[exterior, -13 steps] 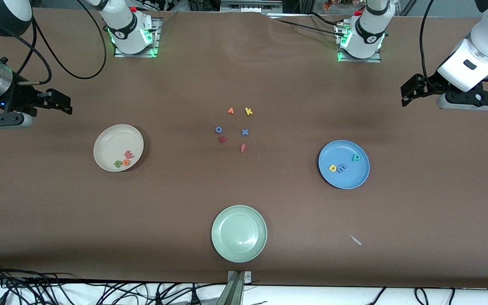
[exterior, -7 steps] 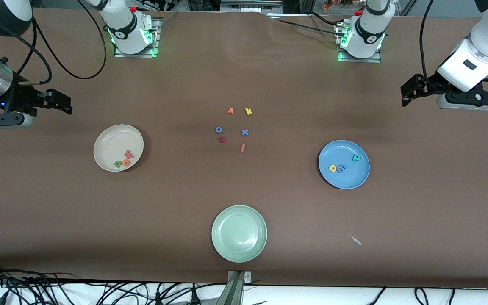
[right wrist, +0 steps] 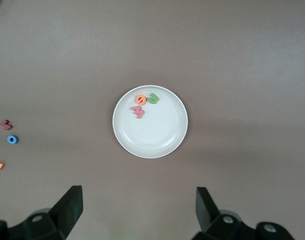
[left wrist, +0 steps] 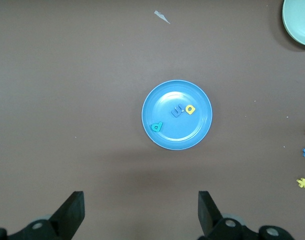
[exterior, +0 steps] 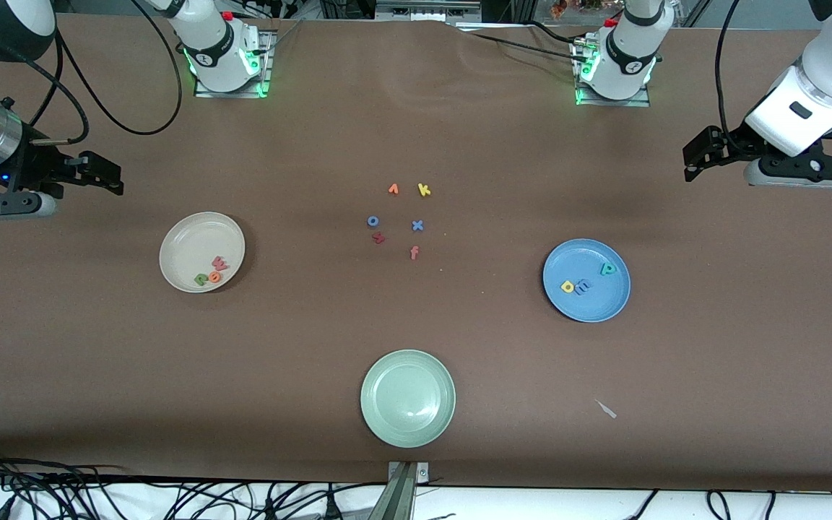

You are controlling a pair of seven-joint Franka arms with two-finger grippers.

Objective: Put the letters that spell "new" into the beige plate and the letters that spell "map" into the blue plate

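Note:
The beige plate [exterior: 192,242] lies toward the right arm's end of the table. In it are the green "n" [exterior: 201,279], orange "e" [exterior: 214,276] and pinkish "w" [exterior: 219,263]. The blue plate [exterior: 596,303] lies toward the left arm's end and holds the yellow "a" [exterior: 568,287], periwinkle "m" [exterior: 583,287] and teal "p" [exterior: 607,269]. My left gripper [left wrist: 141,200] hangs open and empty, high over bare table beside the blue plate [left wrist: 192,130]. My right gripper [right wrist: 139,197] is likewise open and empty, high over bare table beside the beige plate [right wrist: 157,135].
A pale green plate [exterior: 407,422] sits near the front edge. Loose letters lie mid-table: orange "v" [exterior: 393,189], yellow "k" [exterior: 424,190], blue "o" [exterior: 373,221], blue "x" [exterior: 417,225], a dark red letter [exterior: 378,237], red "f" [exterior: 414,253]. A pale scrap [exterior: 606,409] lies near the front.

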